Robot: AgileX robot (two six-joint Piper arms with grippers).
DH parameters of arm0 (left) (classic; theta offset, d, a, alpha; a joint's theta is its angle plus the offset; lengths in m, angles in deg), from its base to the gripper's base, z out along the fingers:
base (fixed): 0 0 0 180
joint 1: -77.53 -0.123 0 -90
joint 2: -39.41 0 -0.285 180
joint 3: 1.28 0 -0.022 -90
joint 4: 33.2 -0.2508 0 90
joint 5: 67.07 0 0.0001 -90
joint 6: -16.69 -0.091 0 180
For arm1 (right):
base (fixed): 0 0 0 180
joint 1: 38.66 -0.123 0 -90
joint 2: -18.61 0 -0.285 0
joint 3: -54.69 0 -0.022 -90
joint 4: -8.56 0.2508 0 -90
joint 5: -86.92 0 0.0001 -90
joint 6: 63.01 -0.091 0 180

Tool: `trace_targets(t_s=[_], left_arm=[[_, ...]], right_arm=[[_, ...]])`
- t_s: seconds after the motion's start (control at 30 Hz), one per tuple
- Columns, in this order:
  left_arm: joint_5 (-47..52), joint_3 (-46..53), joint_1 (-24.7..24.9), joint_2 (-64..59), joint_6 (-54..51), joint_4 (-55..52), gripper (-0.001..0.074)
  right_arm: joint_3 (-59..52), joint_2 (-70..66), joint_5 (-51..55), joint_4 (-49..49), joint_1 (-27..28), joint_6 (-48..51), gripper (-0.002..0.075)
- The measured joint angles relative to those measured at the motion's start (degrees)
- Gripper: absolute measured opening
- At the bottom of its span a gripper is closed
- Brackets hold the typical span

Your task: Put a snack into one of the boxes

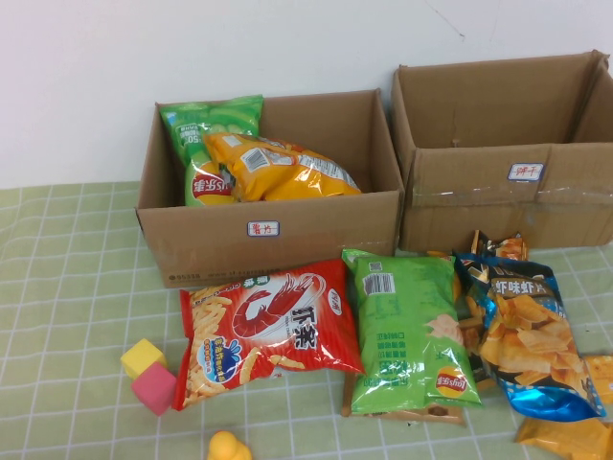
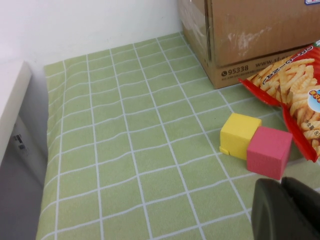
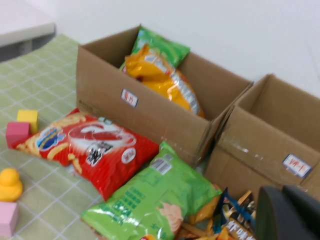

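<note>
The counter is covered by a green cloth (image 1: 57, 287) with a white grid, lying flat with slight ripples.

Toward the near left corner sit two matte cubes, touching: a yellow block (image 1: 142, 357) and a pink block (image 1: 154, 388). A rounded yellow duck toy (image 1: 228, 447) stands at the near edge. A second pink block (image 3: 7, 218) lies just beside the duck.

Left of centre, toward the far edge, stands an open brown cardboard box (image 1: 192, 244) with a plain matte front and a small white label (image 1: 262, 228) printed in red. Inside it lies the snack (image 1: 278, 170), a puffy, glossy yellow-orange chip bag with a white printed panel, leaning against a green bag (image 1: 209, 129) that stands upright in the far left corner of the box.

In front of that box lies a glossy red chip bag (image 1: 268, 331), flat and crinkled, its corner close to the blocks. Next to it lies a flat bright green bag (image 1: 407, 331) with a barcode. Toward the near right corner lies a shiny blue-and-orange bag (image 1: 522, 335) over small orange packets (image 1: 565, 436).

At the far right stands a larger cardboard box (image 1: 498, 201) with shiny tape across its front and a white label.

The left gripper (image 2: 287, 210) appears only as a dark body over the cloth near the pink block; it is fully shut, and nothing is seen in it. The right gripper (image 3: 290, 212) is likewise a dark mass above the right-hand bags; it is shut and empty.
</note>
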Motion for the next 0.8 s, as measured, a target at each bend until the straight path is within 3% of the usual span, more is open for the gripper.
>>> trace_targets(t_s=[0.27, 0.7, 0.8], left_arm=[[0.0, 0.0, 0.0, 0.0, 0.0, 0.0, -0.0001], [0.0, 0.0, -0.02, 0.0, 0.0, 0.0, -0.0001], [0.0, 0.0, -0.02, 0.0, -0.13, 0.0, -0.0001]], right_arm=[[-4.29, 9.1, -1.51, 0.45, 6.01, 0.0, -0.0002], [-30.93, 28.92, -2.44, 2.79, 21.88, 0.0, -0.0002], [-34.49, 29.05, -2.91, 2.79, 23.19, 0.0, -0.0002]])
